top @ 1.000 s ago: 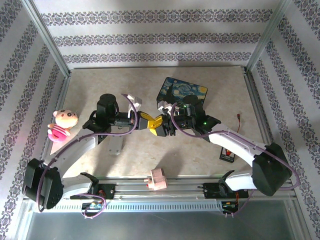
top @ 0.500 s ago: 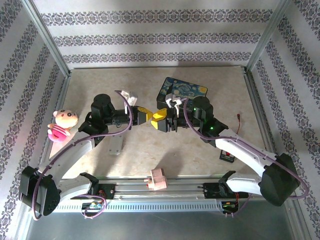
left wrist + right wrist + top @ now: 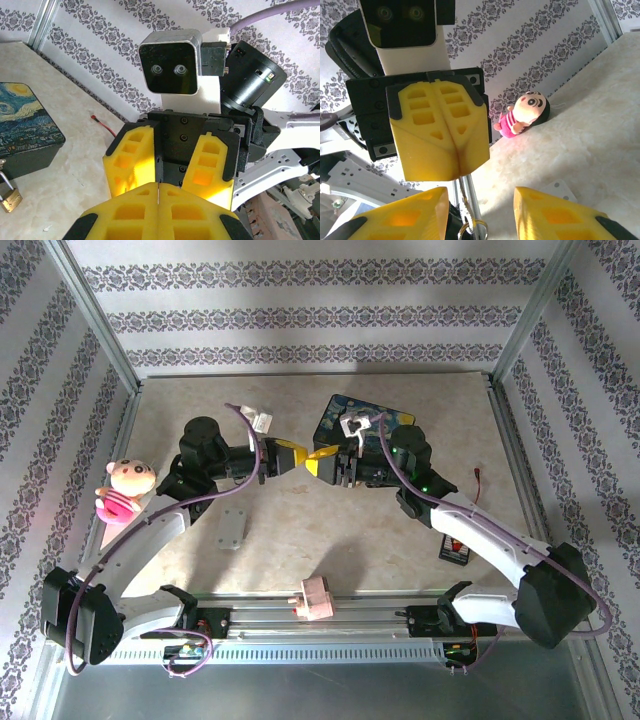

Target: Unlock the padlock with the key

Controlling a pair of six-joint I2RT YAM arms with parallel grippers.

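Note:
My left gripper (image 3: 297, 454) is shut on the key (image 3: 465, 196), a thin grey metal sliver sticking out of its closed yellow fingertips (image 3: 451, 150), with a small ring (image 3: 471, 233) on its free end. Tip to tip with it, above the table, my right gripper (image 3: 318, 464) stands open; the key lies between its spread fingers (image 3: 415, 210), nearer that one. The brass padlock (image 3: 10, 198) with its silver shackle hangs from the latch on the front of the starry-night tin (image 3: 25, 130). In the left wrist view my left gripper (image 3: 158, 189) faces the open right gripper (image 3: 171, 172).
The tin (image 3: 380, 417) sits behind the right gripper. A grey plate (image 3: 231, 530) lies on the table below the left arm. A pink doll (image 3: 122, 490) is at the left edge, a pink block (image 3: 316, 598) at the front edge, a black device (image 3: 455, 548) and a red wire (image 3: 481, 477) at the right.
Both grippers have lifted and moved farther from the arm bases, staying tip to tip. The left stays shut on the key.

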